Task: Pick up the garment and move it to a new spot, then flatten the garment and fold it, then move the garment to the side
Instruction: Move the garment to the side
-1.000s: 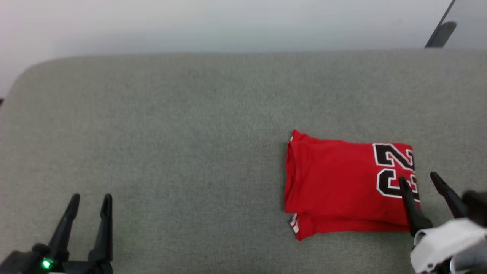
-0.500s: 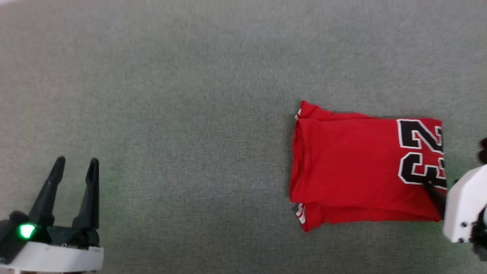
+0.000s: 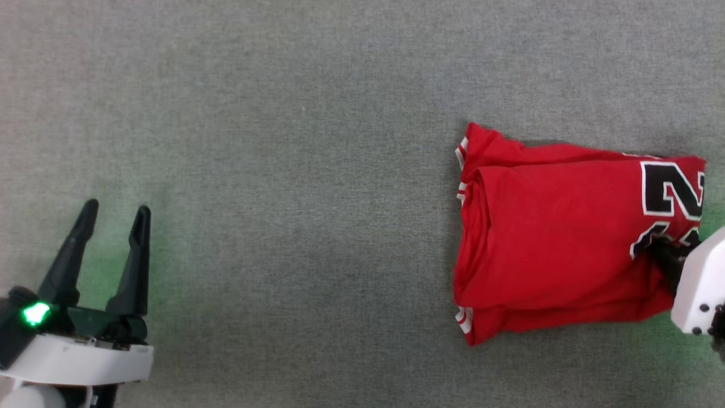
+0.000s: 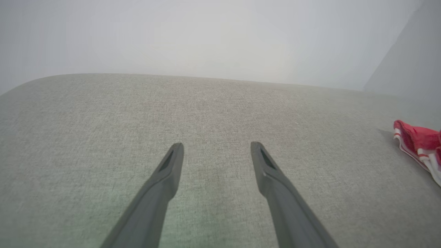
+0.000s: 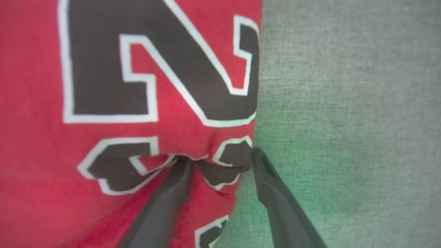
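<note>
**Near zone.** The left gripper [image 3: 117,208] sits at the near left above the grey fabric surface [image 3: 283,170]. Its jaws stand wide apart and empty, as in the 2 earlier frames. At the near right, the right gripper [image 5: 218,153] straddles the right edge of the garment [image 3: 555,238]. Its jaws are apart: 1 finger [image 5: 165,199] presses into the red cloth, the other finger [image 5: 275,193] lies on the surface just beside the edge, and a pucker of cloth sits between them.

**Change.** The head camera has moved, so the whole view is shifted. The garment itself differs: 0.5 s ago its right end lay flat, and now it is gathered and creased toward the right gripper.

**Middle zone.** The garment lies folded on the right side of the surface. White-and-red striped trim [image 3: 463,317] shows at its left end.

**Markings.** A black, white-outlined 2 [image 5: 155,69] reads clearly. The digit next to it is crumpled and cannot be read.

**Far zone.** A pale wall [image 4: 206,34] rises behind the surface.
</note>
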Motion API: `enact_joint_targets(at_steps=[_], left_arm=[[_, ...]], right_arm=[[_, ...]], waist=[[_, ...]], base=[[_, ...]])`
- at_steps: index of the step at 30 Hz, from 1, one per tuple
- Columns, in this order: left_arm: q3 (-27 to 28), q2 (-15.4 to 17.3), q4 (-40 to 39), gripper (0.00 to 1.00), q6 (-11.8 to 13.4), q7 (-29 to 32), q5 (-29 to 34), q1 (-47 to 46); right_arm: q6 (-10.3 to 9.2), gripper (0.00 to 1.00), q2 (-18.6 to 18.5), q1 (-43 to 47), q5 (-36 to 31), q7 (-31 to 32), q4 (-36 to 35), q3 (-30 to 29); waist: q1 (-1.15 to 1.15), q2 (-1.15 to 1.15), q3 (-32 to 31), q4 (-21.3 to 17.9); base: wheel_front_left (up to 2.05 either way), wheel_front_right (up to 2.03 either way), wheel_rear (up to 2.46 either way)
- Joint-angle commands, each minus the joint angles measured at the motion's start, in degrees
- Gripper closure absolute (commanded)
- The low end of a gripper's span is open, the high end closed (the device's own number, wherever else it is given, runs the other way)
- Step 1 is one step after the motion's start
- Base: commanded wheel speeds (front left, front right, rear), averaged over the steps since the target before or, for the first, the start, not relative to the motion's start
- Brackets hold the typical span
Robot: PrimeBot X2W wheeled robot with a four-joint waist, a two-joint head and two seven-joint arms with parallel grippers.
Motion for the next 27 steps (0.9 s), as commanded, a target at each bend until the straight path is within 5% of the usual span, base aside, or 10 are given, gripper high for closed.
enact_joint_targets(at_steps=[1, 11, 27], left_arm=[[-0.1, 0.2, -0.3, 0.0, 0.0, 0.0, 0.2, -0.6], [-0.9, 4.0, -5.0, 0.0, 0.0, 0.0, 2.5, -1.4], [-5.8, 16.5, -15.8, 0.0, 0.0, 0.1, 2.8, -11.4]], right_arm=[[-0.08, 1.0, 0.6, -0.1, 0.4, -0.6, 2.8, 0.7], [-0.09, 1.0, 0.4, -0.2, 4.7, -11.0, 1.2, -4.8], [-0.09, 1.0, 0.4, -5.0, 5.7, -29.4, 3.8, -17.9]], waist=[[0.0, 0.0, 0.1, -0.4], [0.0, 0.0, -0.8, -8.4], [0.0, 0.0, 5.5, -21.5]], base=[[0.0, 0.0, 0.0], [0.0, 0.0, 0.0], [0.0, 0.0, 0.0]])
